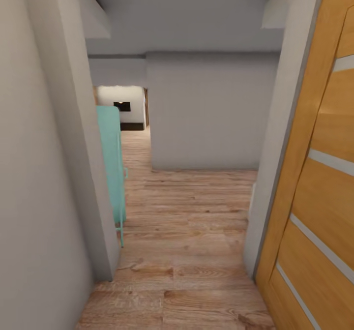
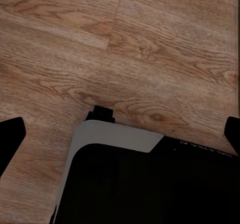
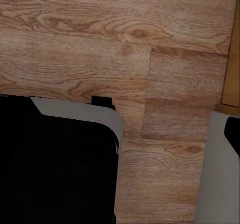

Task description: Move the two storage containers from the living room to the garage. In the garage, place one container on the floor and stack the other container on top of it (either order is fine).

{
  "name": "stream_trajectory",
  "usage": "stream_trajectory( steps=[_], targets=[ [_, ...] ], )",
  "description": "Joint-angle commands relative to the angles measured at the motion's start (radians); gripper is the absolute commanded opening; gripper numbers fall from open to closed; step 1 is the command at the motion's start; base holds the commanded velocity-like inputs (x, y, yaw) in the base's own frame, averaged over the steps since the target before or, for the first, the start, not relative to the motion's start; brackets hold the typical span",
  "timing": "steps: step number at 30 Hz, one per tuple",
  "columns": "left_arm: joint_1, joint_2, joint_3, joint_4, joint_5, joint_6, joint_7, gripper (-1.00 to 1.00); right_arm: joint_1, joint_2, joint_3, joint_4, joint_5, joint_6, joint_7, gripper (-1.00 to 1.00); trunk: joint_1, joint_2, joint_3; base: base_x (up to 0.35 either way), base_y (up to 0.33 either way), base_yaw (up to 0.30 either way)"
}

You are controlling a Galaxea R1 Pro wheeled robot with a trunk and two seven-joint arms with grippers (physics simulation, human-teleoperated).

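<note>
Robot in a narrow passage: wood floor (image 1: 187,251), wooden door (image 1: 314,182) at right edge, teal cabinet (image 1: 112,167) centre-left, grey wall (image 1: 206,113) ahead.

Bins: none to be seen here.

Risk (judgement): base clipping the door or left wall corner (image 1: 101,251) if steered off-centre.

Wrist views look down on planks and the dark base (image 2: 150,184); head view gives the route.

Left jaws spread wide, holding nothing; right jaws: cannot tell.

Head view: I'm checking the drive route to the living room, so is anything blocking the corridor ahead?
The wood plank floor looks passable. A teal panel juts out at the left wall, the wooden door stands open on the right, and a grey wall ahead forces a left jog.
</note>
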Motion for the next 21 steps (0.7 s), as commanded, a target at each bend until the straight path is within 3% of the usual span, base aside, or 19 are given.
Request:
stream_trajectory(
  steps=[1, 21],
  targets=[
    [-0.001, 0.000, -0.008, 0.000, 0.008, 0.002, 0.003, 1.00, -0.001, 0.000, 0.007, 0.003, -0.002, -0.005, -0.003, 1.00, 0.001, -0.001, -0.001, 0.322, 0.000, 0.000],
    [-0.001, 0.000, -0.009, 0.000, 0.008, -0.003, 0.003, 1.00, -0.001, -0.002, 0.007, 0.003, -0.003, -0.005, -0.003, 1.00, 0.001, -0.001, -0.001, 0.322, 0.000, 0.000]
  ],
)
